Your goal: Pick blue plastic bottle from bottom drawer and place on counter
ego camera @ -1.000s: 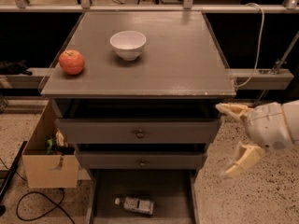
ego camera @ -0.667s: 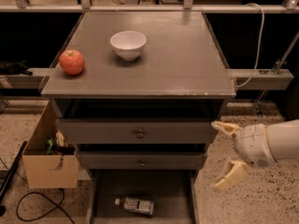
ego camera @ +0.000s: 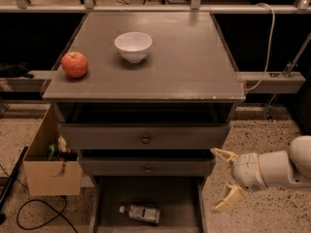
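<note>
Gripper (ego camera: 224, 178): positioned at the right of the cabinet, level with the lower knobbed drawer (ego camera: 146, 167) and just outside the cabinet's right front corner. Its two pale fingers (ego camera: 221, 155) are spread wide apart, one above the other. Nothing is held between them.

Blue plastic bottle (ego camera: 141, 213): lying on its side on the dark floor of the bottom drawer (ego camera: 175, 198), which is pulled out. The white cap points left. The pale label carries dark print, which is not legible. The bottle is well apart from the gripper, lower and to its left.

Counter (ego camera: 184, 62): carries a white bowl (ego camera: 133, 46) toward the rear left and a red apple (ego camera: 74, 64) near the left edge, the two apart from each other. The front edge shows small chips at the right.

Upper knobbed drawer (ego camera: 145, 138): slightly drawn out.

Cardboard box (ego camera: 51, 171): on the floor, against the cabinet's left side, with items inside. No writing can be read on it.
</note>
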### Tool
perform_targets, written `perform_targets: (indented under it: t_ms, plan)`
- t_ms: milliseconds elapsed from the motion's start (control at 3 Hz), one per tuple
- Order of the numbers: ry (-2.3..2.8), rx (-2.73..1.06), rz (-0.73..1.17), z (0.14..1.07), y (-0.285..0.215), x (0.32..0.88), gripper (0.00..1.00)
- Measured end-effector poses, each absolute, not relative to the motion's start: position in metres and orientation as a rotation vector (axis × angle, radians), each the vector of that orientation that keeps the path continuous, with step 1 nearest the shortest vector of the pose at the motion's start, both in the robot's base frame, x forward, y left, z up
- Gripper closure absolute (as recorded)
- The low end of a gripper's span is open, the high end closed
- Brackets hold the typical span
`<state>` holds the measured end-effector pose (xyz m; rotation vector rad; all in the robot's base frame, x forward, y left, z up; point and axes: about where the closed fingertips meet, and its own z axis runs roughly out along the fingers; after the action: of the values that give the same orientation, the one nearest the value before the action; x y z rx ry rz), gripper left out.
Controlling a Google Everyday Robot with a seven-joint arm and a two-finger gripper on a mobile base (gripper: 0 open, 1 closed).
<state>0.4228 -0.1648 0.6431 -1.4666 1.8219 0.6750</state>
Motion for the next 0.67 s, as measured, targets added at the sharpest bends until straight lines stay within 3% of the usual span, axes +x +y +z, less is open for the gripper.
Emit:
perform_targets:
  t_ms: [667]
  plan:
    - [1.838,-1.449,0.731,0.611,-0.149,0.425,0.00]
